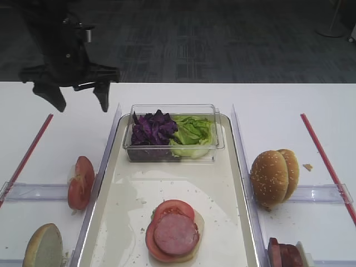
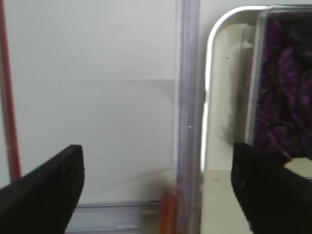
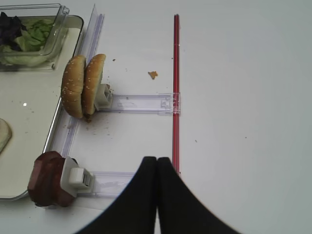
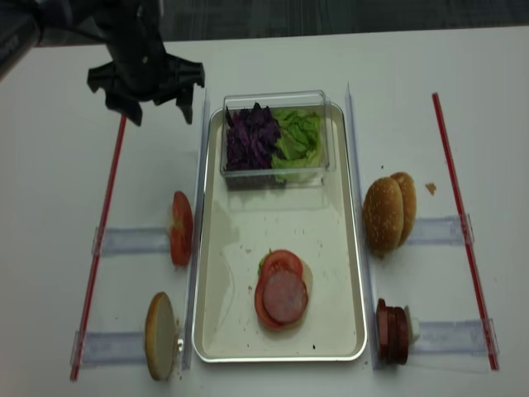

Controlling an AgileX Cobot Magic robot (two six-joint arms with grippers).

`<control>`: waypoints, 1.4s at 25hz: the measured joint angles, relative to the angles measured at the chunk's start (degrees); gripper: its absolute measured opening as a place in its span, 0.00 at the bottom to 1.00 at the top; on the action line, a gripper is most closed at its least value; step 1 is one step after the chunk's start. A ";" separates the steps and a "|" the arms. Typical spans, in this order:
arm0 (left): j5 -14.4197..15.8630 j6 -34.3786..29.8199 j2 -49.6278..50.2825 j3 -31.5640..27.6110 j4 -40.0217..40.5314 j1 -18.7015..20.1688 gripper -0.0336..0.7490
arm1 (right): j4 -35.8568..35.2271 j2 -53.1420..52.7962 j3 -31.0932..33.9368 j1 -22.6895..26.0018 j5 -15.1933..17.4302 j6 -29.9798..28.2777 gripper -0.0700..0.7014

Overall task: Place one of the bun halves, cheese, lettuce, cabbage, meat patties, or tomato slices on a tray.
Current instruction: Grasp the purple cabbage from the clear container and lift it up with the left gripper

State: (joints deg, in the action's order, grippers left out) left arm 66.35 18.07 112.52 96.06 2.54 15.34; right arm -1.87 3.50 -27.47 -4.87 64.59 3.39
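The tray (image 1: 167,183) holds a clear tub with purple cabbage (image 1: 151,129) and lettuce (image 1: 193,133). Near its front, a meat patty (image 1: 176,233) lies on a tomato slice (image 1: 167,211). Left of the tray stand tomato slices (image 1: 80,182) and a bun half (image 1: 43,246). On the right are two bun halves (image 1: 273,177) and meat patties (image 3: 46,178). No cheese shows. My left gripper (image 1: 81,103) hangs open and empty above the table beside the tray's far left corner (image 2: 214,44). My right gripper (image 3: 157,160) is part open and empty over bare table.
Clear plastic rails (image 1: 33,191) hold the upright food on both sides of the tray. Red strips (image 1: 28,153) (image 1: 325,158) run along the table's left and right. A crumb (image 3: 152,74) lies near the right bun halves.
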 joint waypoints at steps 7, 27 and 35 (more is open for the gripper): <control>3.28 6.57 6.84 7.99 1.43 8.63 0.76 | 0.00 0.00 0.00 0.00 0.00 0.00 0.56; 3.83 12.90 15.78 19.36 3.96 14.62 0.68 | 0.00 0.00 0.00 0.00 0.00 0.00 0.56; 3.83 14.94 17.23 19.46 2.64 14.62 0.67 | 0.00 0.00 0.00 0.00 0.00 -0.10 0.56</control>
State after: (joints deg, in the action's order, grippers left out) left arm 70.18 33.01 129.75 115.52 5.17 29.96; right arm -1.87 3.50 -27.47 -4.87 64.59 3.29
